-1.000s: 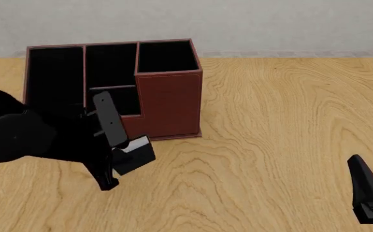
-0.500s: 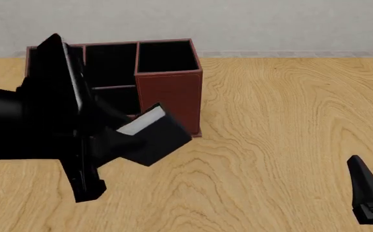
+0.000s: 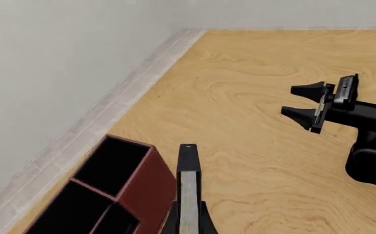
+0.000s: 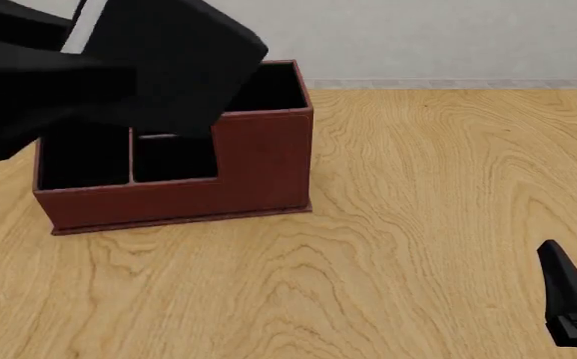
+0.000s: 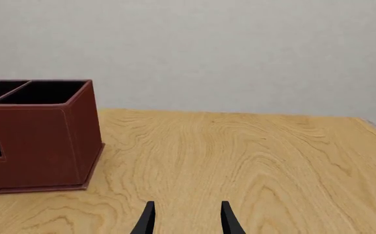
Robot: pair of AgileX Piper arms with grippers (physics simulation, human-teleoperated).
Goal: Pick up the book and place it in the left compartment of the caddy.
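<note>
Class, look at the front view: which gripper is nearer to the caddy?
Left. The left gripper, holding the book, is raised above the caddy. The right gripper sits far off to the caddy's right, low over the table's near edge.

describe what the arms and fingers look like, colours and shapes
Both arms are matte black. The right gripper has two wedge-shaped black fingers tapering to points, on a blocky head with a thin silver-grey band. The left gripper shows narrow black fingers. No cables or markings visible.
</note>
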